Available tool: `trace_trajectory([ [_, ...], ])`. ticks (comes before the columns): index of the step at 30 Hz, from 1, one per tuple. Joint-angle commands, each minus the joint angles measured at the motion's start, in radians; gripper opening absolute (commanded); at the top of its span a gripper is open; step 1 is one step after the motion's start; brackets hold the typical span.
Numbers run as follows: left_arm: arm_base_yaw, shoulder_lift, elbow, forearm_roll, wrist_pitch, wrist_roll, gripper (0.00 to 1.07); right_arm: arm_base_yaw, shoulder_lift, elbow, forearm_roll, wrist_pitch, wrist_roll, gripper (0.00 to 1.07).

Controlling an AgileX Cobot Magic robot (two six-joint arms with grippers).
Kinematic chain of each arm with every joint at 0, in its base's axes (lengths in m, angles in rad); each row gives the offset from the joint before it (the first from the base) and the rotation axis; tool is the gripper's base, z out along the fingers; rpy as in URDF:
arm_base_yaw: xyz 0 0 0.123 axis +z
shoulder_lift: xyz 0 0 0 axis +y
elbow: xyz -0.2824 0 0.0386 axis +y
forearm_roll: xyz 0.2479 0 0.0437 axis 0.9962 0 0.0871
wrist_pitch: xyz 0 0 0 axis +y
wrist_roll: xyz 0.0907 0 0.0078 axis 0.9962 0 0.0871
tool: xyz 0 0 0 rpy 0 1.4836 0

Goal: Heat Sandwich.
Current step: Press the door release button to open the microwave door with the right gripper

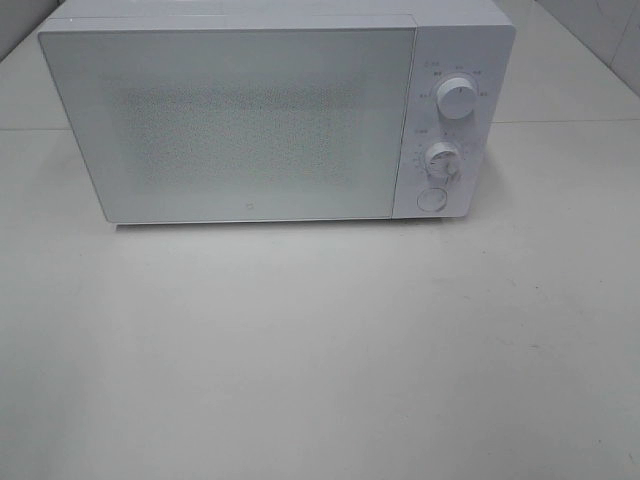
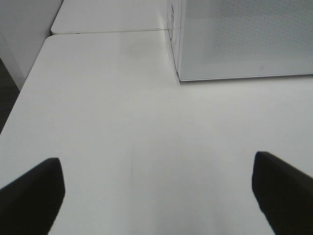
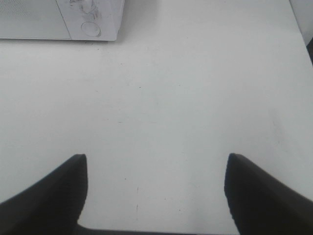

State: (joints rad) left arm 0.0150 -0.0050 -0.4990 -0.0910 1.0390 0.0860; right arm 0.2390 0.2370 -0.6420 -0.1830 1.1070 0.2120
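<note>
Sandwich: not to be seen in any view; it is not between either pair of fingers, nor on the stretch of bench ahead of them.
Left fingers: spread wide, nothing between them, hanging over the bench.
Right fingers: also well apart, holding nothing, over the same bench.
Microwave: white and standing on the bench, ahead of both pairs of fingers and well apart from them.
Door: shut flush; the panel is frosted and speckled, so it cannot be seen through.
Contents of microwave: hidden; whether the sandwich lies inside cannot be told.
Controls: upper knob, lower knob and round button beside the door, at the end ahead of the right fingers.
Other containers: no plate, tray or dish in view.
Done, by judgement: nothing can be confirmed; either the sandwich is already shut inside, or the task has not begun.
Left, by judgement: if the sandwich is inside, setting the knobs; if not, finding it, opening the door, loading it, closing the door and setting the knobs.
</note>
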Motion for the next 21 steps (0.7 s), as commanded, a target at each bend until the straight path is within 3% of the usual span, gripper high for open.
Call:
trace_trajectory([
  [1,0.002,-0.026,0.003,-0.003,-0.003,0.002,0.98,-0.049,-0.067,0.027,0.031,0.0,-0.05,0.75],
  [11,0.002,-0.026,0.003,-0.003,-0.003,0.002,0.98,-0.148,-0.243,0.135,0.061,-0.063,-0.06,0.75],
  [21,0.002,-0.026,0.003,-0.003,-0.003,0.002,0.98,-0.169,-0.268,0.135,0.065,-0.063,-0.071,0.75],
])
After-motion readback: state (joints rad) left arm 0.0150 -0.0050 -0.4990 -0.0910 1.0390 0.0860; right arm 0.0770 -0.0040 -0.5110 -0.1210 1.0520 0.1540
